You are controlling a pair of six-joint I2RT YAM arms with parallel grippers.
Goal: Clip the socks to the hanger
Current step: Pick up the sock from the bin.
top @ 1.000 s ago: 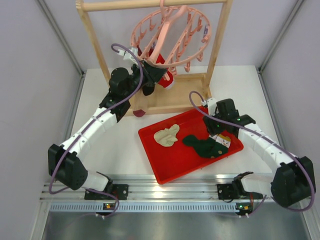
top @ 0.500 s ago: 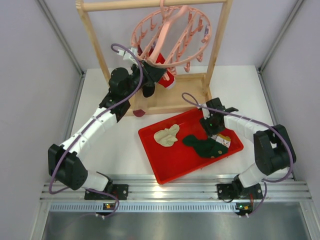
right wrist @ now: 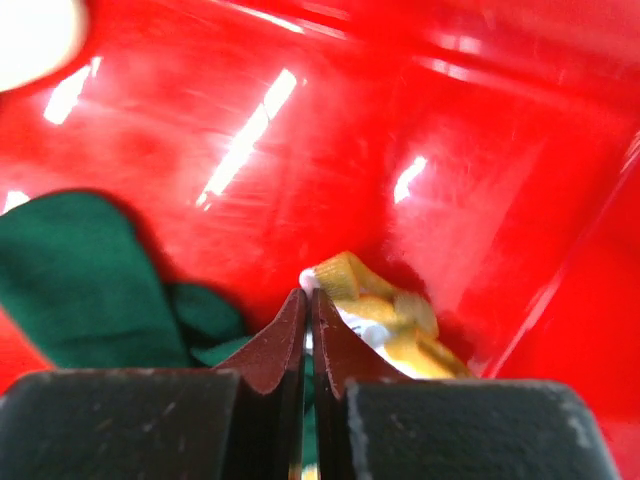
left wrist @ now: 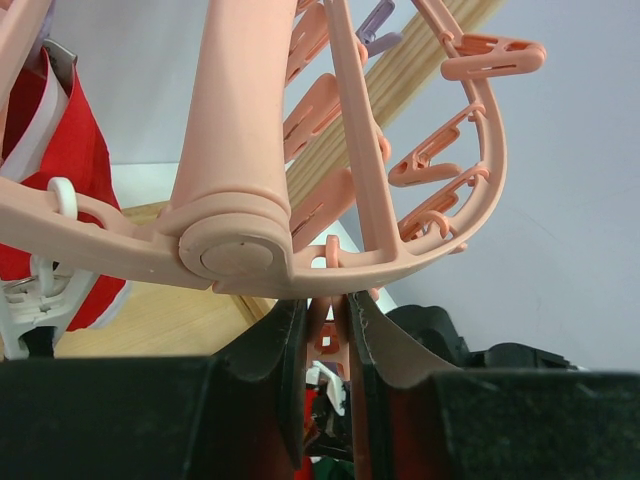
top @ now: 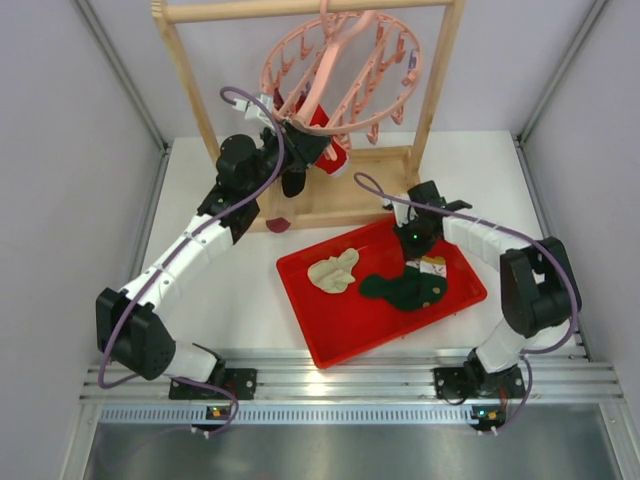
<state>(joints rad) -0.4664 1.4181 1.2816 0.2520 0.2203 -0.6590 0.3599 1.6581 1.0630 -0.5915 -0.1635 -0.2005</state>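
**Top external view.** A white table (top: pixel 230 300) stands between plain grey walls (top: pixel 60 150), with aluminium rails (top: pixel 340 385) along its near edge. At the far side a wooden frame rack (top: pixel 432 90) carries the hanger (top: pixel 350 60) on its top bar. The left gripper (top: pixel 308 150) is raised under the ring, and a red sock (top: pixel 332 140) hangs just beyond its jaws. A red tray (top: pixel 335 350) lies on the table. In it the right gripper (top: pixel 415 250) points down, with the dark green sock's white and yellow cuff at its jaws, and the cream sock (top: pixel 333 270) well apart to their left.

**Left wrist view.** This view shows the left jaws. They are clenched on a pink peg (left wrist: pixel 325 340), which sits between the fingers of the left gripper (left wrist: pixel 325 305), directly below the hub of the hanger (left wrist: pixel 240 150). The red sock (left wrist: pixel 75 150), edged in white, hangs left of the jaws. A purple peg (left wrist: pixel 375 18) and the rack's wooden bar (left wrist: pixel 420 85) lie beyond them.

**Right wrist view.** The jaws of the right gripper (right wrist: pixel 307 295) are pressed together, and their tips touch the edge of the dark green sock's white and yellow cuff. Whether fabric is pinched between them cannot be told. The dark green sock (right wrist: pixel 80 270) lies left of the jaws on the glossy tray (right wrist: pixel 450 120). The cream sock (right wrist: pixel 30 25) shows at the far left corner.
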